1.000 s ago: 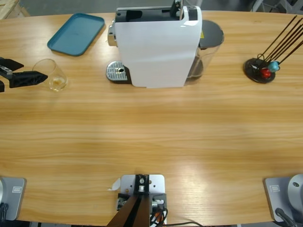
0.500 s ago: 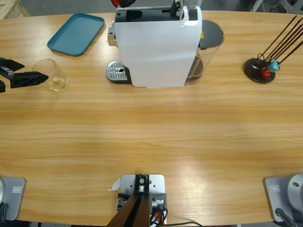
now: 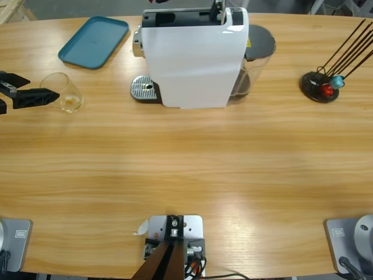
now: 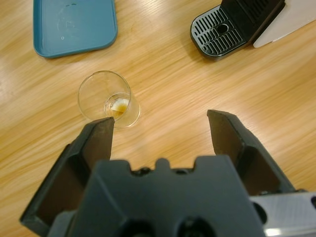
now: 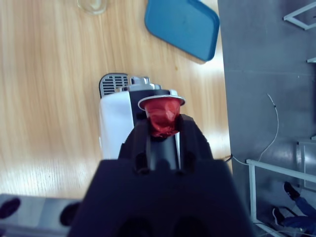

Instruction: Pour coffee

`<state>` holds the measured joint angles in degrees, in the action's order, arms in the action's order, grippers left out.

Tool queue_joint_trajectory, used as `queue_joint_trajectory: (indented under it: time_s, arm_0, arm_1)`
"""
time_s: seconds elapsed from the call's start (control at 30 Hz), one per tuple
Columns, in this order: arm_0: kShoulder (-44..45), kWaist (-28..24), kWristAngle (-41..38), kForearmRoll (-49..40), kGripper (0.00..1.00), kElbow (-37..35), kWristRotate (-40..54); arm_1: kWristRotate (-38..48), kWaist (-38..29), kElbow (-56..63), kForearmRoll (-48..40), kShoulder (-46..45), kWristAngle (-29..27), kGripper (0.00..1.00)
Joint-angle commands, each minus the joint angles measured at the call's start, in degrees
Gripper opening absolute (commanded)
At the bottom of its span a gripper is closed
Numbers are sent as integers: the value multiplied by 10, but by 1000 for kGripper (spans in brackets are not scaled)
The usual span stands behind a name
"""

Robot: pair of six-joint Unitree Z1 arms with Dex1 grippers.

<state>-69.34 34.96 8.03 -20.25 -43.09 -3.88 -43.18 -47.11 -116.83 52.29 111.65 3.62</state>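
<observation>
Between your left gripper's (image 4: 160, 126) jaws nothing is held: they stand spread wide, and the glass tumbler (image 4: 109, 99) sits just beyond one jaw tip, off to that side and not centred in the gap. From overhead the left gripper (image 3: 32, 93) comes in from the table's edge with its dark tip right at the tumbler's (image 3: 64, 92) wall; whether it touches you cannot tell. The coffee (image 4: 118, 105) is only a thin amber film pooled at the bottom of the glass, so the load should be very light.

Expect the tumbler to be rigid, smooth and slippery, and breakable if squeezed hard or tipped. You would do best to shift sideways until the glass stands between both jaws, then close on its wall around mid-height, gently. With so little liquid, spilling looks a small risk; sliding out of the grip is the greater one.

Your right gripper (image 5: 160, 129) is pinching a red capsule (image 5: 163, 117), its foil rim up, above the white coffee machine (image 5: 116, 126).

Further out, the machine's drip grille (image 4: 219, 33) lies well apart from the tumbler, and the blue tray (image 4: 74, 22) lies near it on the wooden table (image 3: 186, 163). A capsule stand (image 3: 320, 84) sits at the far end.
</observation>
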Motion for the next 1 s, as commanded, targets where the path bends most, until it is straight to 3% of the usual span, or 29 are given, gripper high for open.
queue_joint_trajectory:
  time_s: [0.03, 1.0]
  arm_0:
    - [-15, 3, 2, 7, 816, 21, -5]
    - [-18, 3, 3, 7, 816, 20, -5]
  arm_1:
    - [-10, 7, 34, -10, 31, 24, 154]
    - [-20, 29, 58, -32, 52, 38, 154]
